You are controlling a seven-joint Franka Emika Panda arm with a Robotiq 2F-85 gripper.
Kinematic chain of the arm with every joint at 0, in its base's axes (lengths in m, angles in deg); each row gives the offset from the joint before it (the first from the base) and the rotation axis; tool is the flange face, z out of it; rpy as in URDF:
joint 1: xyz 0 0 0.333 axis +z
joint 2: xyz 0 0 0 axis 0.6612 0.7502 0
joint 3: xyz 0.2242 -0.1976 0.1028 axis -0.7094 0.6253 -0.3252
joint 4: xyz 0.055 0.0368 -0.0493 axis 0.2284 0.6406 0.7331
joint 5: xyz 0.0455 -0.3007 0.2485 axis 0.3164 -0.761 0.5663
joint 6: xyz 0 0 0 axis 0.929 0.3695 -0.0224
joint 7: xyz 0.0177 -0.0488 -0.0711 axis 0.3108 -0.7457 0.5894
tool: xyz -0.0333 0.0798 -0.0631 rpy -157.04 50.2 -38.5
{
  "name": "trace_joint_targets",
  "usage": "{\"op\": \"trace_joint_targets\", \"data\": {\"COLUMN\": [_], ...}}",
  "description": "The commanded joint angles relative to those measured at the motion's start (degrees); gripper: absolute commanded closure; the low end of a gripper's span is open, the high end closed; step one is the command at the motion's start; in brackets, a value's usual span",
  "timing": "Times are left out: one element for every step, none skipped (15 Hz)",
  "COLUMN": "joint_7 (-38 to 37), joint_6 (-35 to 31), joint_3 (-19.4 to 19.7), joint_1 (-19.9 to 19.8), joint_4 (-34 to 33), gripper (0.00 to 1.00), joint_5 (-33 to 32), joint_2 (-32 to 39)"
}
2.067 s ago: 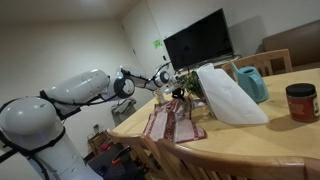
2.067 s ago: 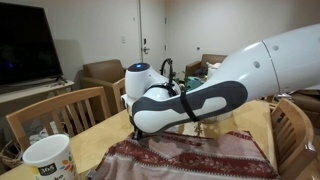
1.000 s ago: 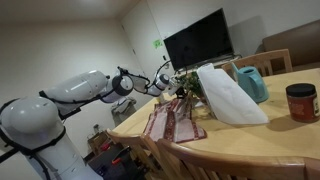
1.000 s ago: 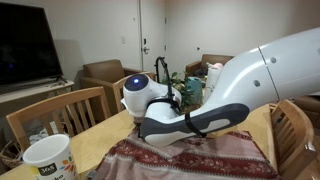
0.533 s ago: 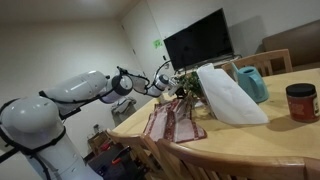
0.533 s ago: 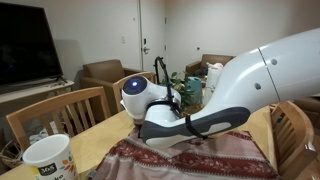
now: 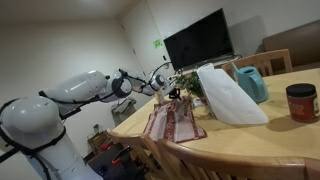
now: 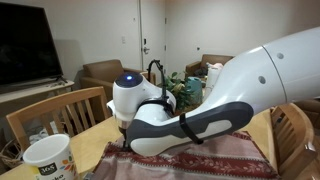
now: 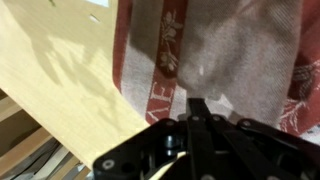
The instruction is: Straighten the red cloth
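The tool (image 9: 196,106) is closed, fingers together, its tip over the red cloth (image 9: 230,50); whether it pinches fabric is unclear. The cloth's left edge runs diagonally, with bare tabletop (image 9: 60,60) beyond it out to the table's rim. In an exterior view the cloth (image 7: 172,122) lies wrinkled near the tabletop's corner, the white sheet (image 7: 230,98) just beside it and the black-lidded jar (image 7: 300,102) well apart.

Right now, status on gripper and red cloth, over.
Gripper shut, low over red cloth. Cloth spread on table, wrinkled. White sheet close beside it.
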Motion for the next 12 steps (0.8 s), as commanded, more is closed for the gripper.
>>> {"op": "trace_joint_targets", "data": {"joint_7": [0.8,0.1,-0.2,0.1,0.4,0.8,1.1,1.5,2.2,2.5,2.8,3.0], "joint_6": [2.3,2.7,3.3,3.5,3.4,3.0,2.6,2.0,1.5,1.3,1.4,1.5], "joint_3": [0.1,0.8,1.2,1.1,1.0,0.6,0.1,-0.6,-1.3,-2.0,-2.4,-2.4], "joint_1": [0.3,0.6,0.7,0.5,0.2,-0.2,-0.5,-1.0,-1.4,-1.8,-2.1,-2.2], "joint_4": [-2.5,-3.1,-3.6,-3.8,-3.8,-3.3,-2.8,-2.0,-1.4,-0.8,-0.3,-0.2], "gripper": [1.00,1.00,1.00,1.00,1.00,1.00,1.00,1.00,1.00,1.00,1.00,1.00], "joint_5": [1.4,1.1,0.9,1.1,1.3,1.7,2.2,2.9,3.7,4.4,4.9,5.3], "joint_2": [0.0,0.0,0.0,0.0,0.0,-0.1,-0.1,0.0,0.0,0.1,0.1,0.2]}}
